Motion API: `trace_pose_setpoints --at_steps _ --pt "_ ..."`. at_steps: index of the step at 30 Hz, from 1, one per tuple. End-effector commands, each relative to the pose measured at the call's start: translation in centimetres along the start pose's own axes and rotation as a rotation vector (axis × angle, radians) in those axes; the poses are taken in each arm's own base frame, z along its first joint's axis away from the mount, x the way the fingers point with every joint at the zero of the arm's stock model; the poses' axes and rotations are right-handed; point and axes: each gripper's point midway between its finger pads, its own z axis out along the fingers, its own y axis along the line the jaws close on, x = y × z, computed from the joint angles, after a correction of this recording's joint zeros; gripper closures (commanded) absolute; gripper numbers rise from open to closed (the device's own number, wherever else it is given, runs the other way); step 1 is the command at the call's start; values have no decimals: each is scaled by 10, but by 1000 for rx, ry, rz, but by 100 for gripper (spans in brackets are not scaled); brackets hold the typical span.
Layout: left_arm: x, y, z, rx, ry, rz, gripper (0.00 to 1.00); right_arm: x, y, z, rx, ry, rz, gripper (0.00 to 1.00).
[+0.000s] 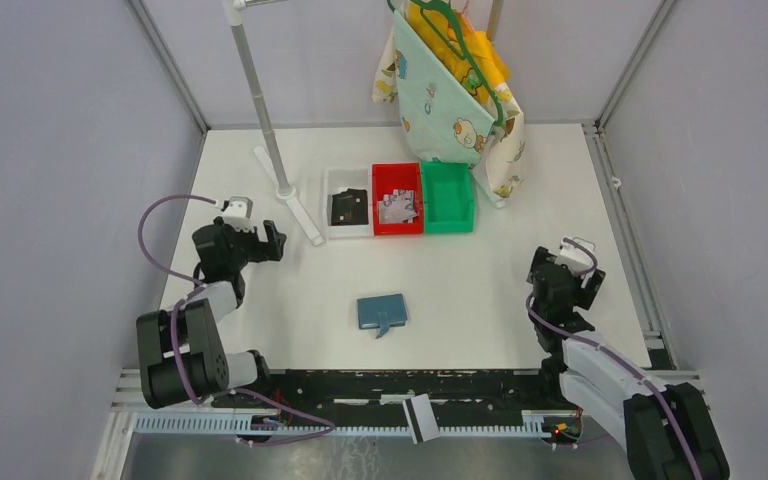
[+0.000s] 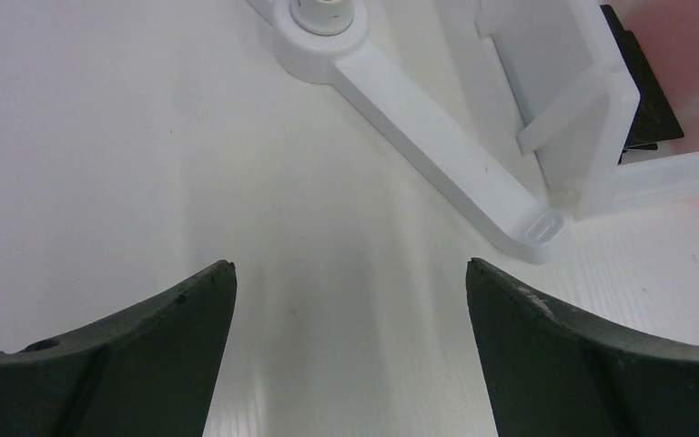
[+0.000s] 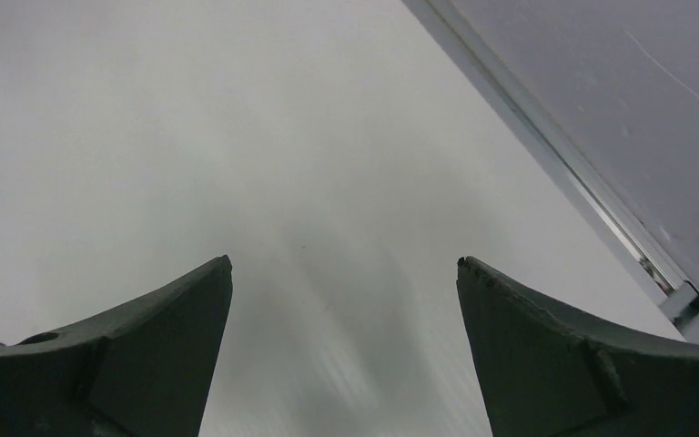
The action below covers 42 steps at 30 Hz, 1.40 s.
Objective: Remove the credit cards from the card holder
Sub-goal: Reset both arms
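Black slotted rail [image 1: 410, 385] runs along the near edge where both arms are bolted. Just beyond it, about midway between them, the teal card holder [image 1: 381, 311] lies flat on the white table [image 1: 480, 290], folded shut as far as I can see, its snap tab [image 1: 384, 329] poking toward the near side. The left gripper [image 2: 350, 269] hangs over bare table well to the left of it, jaws spread wide with nothing between them. The right gripper [image 3: 344, 261] is out by the right-hand wall, equally wide and empty. Neither touches the wallet. The trouble I'd expect is that it looks light and sits on a smooth top, so a one-sided nudge at the tab could skate it away rather than open it. With it closed I cannot tell whether anything is inside. Further back three bins stand in a row: a white bin [image 1: 329, 205] with black flat pieces [image 1: 348, 207], a red bin [image 1: 398, 231] holding pale pieces that look like banknotes, and a green bin [image 1: 447, 195]. A slim white rack [image 1: 260, 100] rises to their left, and a cartoon-print bag [image 1: 445, 100] hangs at the far side. The tabletop is matt white, and plain grey walls [image 1: 60, 150] close it in on the left, right and far sides.
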Motion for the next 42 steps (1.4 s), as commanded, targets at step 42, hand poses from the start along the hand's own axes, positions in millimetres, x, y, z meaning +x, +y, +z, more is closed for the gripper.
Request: trace_pose_setpoints --at_steps 42 --pt "-21 -1 22 -194 -303 65 0 -31 18 15 -208 -323 -131 2"
